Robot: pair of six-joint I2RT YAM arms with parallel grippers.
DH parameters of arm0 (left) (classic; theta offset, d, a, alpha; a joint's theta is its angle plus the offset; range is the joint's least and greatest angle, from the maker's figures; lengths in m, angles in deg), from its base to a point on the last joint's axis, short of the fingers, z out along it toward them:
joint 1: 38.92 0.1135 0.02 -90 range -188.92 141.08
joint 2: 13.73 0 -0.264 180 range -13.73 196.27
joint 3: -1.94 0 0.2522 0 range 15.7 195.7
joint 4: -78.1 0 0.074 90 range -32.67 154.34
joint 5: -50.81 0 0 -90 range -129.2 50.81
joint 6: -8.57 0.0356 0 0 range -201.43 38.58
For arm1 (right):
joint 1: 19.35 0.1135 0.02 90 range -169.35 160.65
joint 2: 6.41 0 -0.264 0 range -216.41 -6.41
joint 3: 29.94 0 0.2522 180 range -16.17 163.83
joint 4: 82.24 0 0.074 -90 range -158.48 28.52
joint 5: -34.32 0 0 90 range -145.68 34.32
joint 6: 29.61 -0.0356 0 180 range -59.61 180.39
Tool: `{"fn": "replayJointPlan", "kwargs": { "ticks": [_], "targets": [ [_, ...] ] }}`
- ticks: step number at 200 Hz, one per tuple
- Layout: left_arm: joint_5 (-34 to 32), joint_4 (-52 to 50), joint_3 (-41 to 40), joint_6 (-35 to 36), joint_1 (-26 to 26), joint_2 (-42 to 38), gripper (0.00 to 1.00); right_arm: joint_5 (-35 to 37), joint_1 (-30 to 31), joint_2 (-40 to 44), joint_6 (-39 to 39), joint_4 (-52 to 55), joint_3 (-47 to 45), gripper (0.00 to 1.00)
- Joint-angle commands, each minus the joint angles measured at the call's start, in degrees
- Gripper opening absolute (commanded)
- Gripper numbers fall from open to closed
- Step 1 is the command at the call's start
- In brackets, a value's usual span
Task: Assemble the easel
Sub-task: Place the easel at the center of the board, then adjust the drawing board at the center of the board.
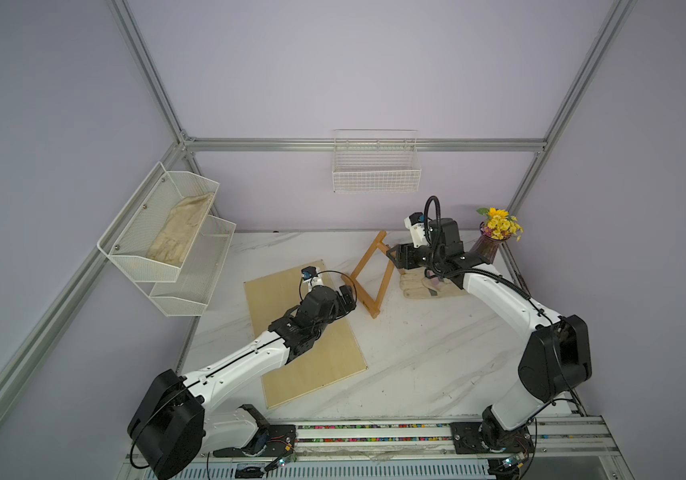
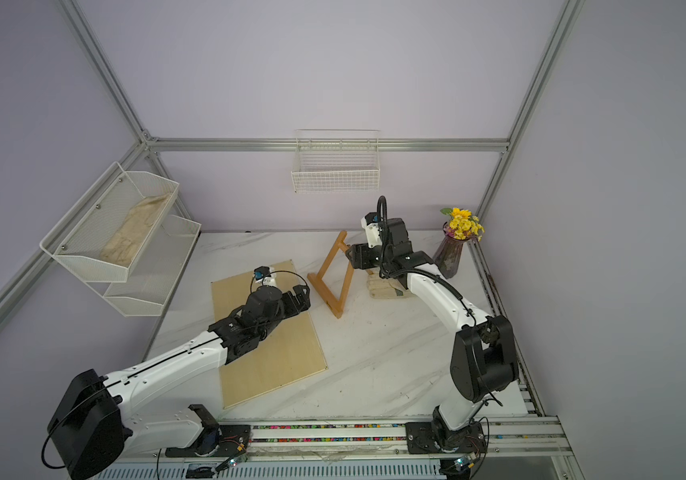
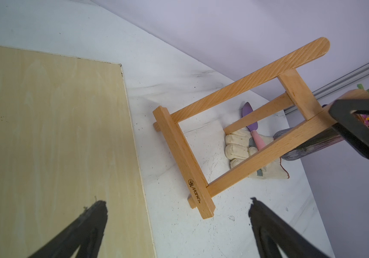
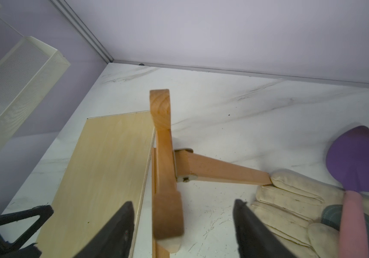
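The orange-brown easel (image 1: 367, 254) (image 2: 330, 253) stands upright on the white marble table (image 1: 424, 357), its A-frame up and its ledge bar (image 3: 184, 160) low at the front. Its hinged back leg (image 4: 223, 172) is swung out, with its foot against a glove. My right gripper (image 1: 391, 257) (image 4: 183, 204) is open around the top end of one slanted leg, with a gap to each finger. My left gripper (image 1: 351, 297) (image 3: 176, 205) is open and holds nothing, just short of the ledge bar's near end, over the edge of the board.
A large pale wooden board (image 1: 303, 345) lies flat left of the easel, under my left arm. A cream work glove (image 1: 428, 286) with a purple trowel (image 4: 357, 160) lies right of the easel. A vase of yellow flowers (image 1: 495, 237) stands at the back right. White mesh shelves (image 1: 166, 237) and a wire basket (image 1: 376, 166) hang on the walls.
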Motion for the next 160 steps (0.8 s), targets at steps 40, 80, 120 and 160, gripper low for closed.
{"fn": "replayJointPlan", "kwargs": {
  "ticks": [40, 80, 120, 160],
  "targets": [
    [-3.81, -10.88, 1.02, 1.12, 0.75, -6.19, 1.00, 3.20, 0.56, 8.41, -8.72, 4.96, 0.37, 0.96],
    [-6.50, -19.23, -0.50, -2.06, 1.88, -11.62, 1.00, 4.51, 3.91, 12.05, -12.70, 9.33, -0.92, 0.97],
    [-7.74, -25.73, -1.68, -5.31, 3.62, -15.14, 1.00, 3.78, 9.76, 14.43, -14.62, 10.02, -5.38, 0.97],
    [-6.83, -32.42, -1.88, -8.62, 6.93, -16.13, 1.00, 5.04, 14.65, 16.31, -18.82, 6.20, -13.11, 0.97]
  ]
}}
